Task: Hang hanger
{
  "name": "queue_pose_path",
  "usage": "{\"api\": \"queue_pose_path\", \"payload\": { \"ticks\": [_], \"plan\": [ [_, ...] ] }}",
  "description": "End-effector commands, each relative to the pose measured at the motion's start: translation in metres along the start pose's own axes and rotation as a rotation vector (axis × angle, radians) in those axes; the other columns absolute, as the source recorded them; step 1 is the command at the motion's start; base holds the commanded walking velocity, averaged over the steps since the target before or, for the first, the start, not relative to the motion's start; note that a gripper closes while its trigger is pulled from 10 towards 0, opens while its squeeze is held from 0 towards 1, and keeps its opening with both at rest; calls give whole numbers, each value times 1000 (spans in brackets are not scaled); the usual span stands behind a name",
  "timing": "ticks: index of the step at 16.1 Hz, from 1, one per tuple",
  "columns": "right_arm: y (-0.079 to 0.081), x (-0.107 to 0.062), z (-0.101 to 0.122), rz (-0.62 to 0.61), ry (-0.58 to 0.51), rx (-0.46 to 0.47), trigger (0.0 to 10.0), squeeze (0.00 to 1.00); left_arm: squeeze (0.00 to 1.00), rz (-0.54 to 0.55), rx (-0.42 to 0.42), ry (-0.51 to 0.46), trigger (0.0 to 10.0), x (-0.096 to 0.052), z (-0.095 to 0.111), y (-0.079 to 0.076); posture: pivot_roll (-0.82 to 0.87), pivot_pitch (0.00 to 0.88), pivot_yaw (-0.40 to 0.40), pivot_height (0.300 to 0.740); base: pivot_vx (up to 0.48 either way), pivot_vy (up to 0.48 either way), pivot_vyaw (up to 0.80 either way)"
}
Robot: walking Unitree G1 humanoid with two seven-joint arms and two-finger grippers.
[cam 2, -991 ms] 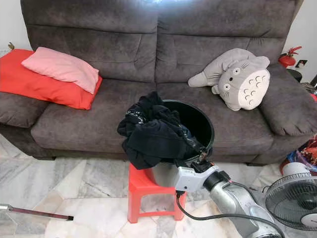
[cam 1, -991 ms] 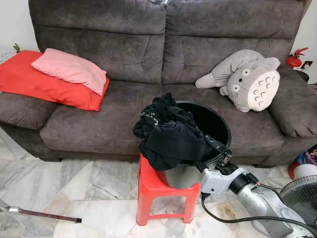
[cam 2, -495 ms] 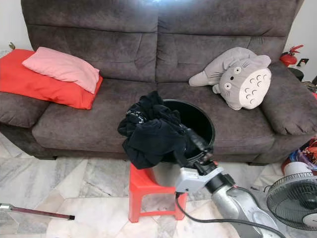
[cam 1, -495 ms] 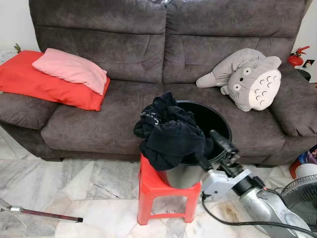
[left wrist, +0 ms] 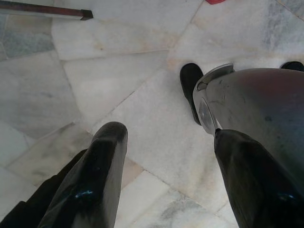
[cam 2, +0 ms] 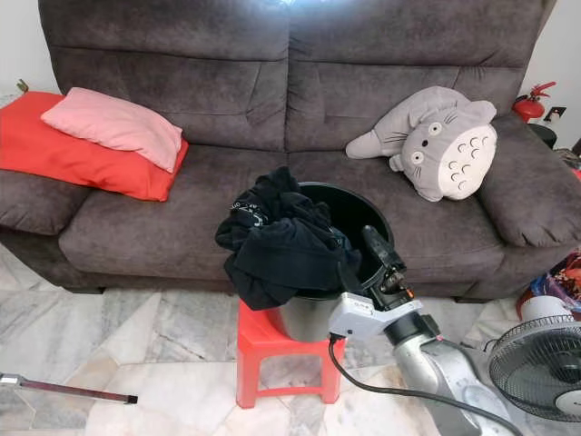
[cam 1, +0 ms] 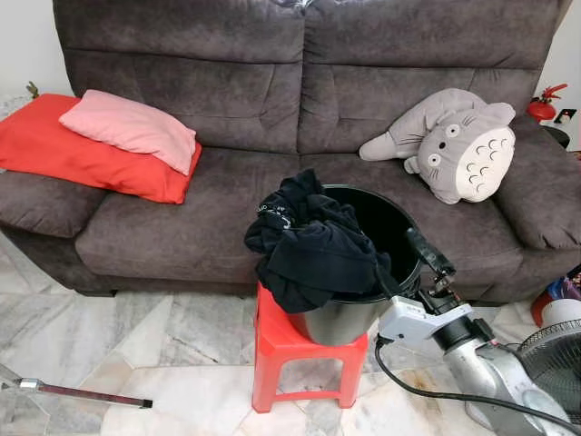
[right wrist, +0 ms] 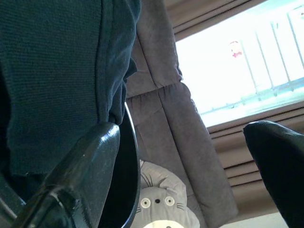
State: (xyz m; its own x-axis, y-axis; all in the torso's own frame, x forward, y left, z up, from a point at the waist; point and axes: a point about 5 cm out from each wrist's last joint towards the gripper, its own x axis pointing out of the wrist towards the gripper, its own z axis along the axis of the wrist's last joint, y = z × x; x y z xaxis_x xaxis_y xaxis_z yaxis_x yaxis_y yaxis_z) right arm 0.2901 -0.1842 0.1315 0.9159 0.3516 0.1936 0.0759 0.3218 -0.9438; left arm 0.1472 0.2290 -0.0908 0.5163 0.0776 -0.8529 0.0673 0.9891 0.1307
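Note:
A heap of black clothes (cam 1: 309, 245) spills over the left rim of a black bucket (cam 1: 399, 229) that stands on a red plastic stool (cam 1: 281, 350). My right gripper (cam 1: 410, 254) is at the bucket's right front rim, tilted up, open and holding nothing. In the right wrist view the dark garment (right wrist: 52, 71) hangs just beside one finger (right wrist: 85, 161), with the bucket rim (right wrist: 133, 156) behind it. My left gripper (left wrist: 171, 142) hangs open over the marble floor. I can make out no hanger among the clothes.
A grey sofa (cam 1: 209, 118) stands behind the stool, with red and pink cushions (cam 1: 109, 141) on the left and a grey plush toy (cam 1: 454, 145) on the right. A thin rod (cam 1: 82, 392) lies on the floor at left. A fan (cam 1: 554, 359) stands at right.
My right gripper has risen a little and tilted up at the bucket's right rim. The clothes stay as they were.

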Motion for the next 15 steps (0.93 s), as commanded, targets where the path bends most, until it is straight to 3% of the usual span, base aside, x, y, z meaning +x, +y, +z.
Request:
{"api": "queue_pose_path", "payload": {
  "ticks": [1,4,6,10,15],
  "plan": [
    [0,3,0,-3,9,13,10000,0,0,-10,19,41,10000,-2,-10,-2,-87,106,19,740,0,0,0],
    [7,7,12,36,-53,59,10000,0,0,-1,18,36,10000,-2,-9,1,-80,98,21,740,0,0,0],
    [28,-1,30,240,-157,181,10000,0,0,2,19,36,10000,-2,-8,3,-84,104,25,740,0,0,0],
    [39,-1,23,375,-133,150,10000,0,0,-5,17,28,10000,-1,-5,1,-86,111,27,740,0,0,0],
    [23,21,17,233,-107,75,10000,0,0,6,6,30,10000,-2,-6,9,-76,115,30,740,0,0,0]
  ]
}}
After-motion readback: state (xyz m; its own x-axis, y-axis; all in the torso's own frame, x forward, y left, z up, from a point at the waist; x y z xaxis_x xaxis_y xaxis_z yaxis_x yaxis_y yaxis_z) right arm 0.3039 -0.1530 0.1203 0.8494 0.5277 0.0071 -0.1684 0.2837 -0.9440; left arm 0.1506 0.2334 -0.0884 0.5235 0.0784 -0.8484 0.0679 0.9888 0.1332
